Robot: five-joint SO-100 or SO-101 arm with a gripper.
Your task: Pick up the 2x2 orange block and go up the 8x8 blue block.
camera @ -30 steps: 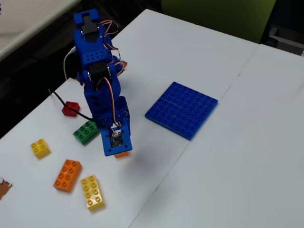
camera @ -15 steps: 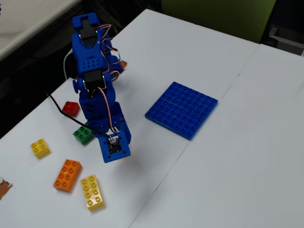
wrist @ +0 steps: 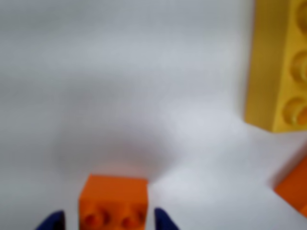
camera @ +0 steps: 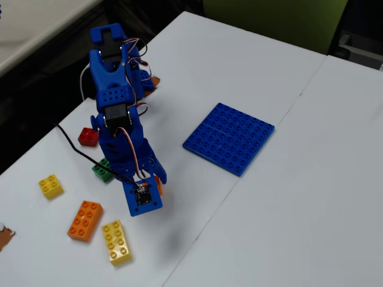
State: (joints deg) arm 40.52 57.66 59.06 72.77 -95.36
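Note:
The 2x2 orange block (wrist: 114, 191) sits between my gripper's (wrist: 108, 221) two blue fingertips at the bottom edge of the wrist view. Its studs face the camera, and a soft shadow lies on the white table behind it. In the fixed view only a sliver of the block (camera: 159, 183) shows at my gripper (camera: 157, 190), which hangs above the table left of centre. The gripper looks open around the block, which rests on the table. The 8x8 blue block (camera: 229, 137) lies flat on the table, up and to the right of the gripper, with nothing on it.
A yellow 2x4 brick (camera: 116, 242) (wrist: 280, 67) and an orange 2x4 brick (camera: 85, 220) (wrist: 295, 189) lie below-left of the gripper. A small yellow brick (camera: 51, 185), a green brick (camera: 103, 170) and a red brick (camera: 88, 136) lie near the arm's base.

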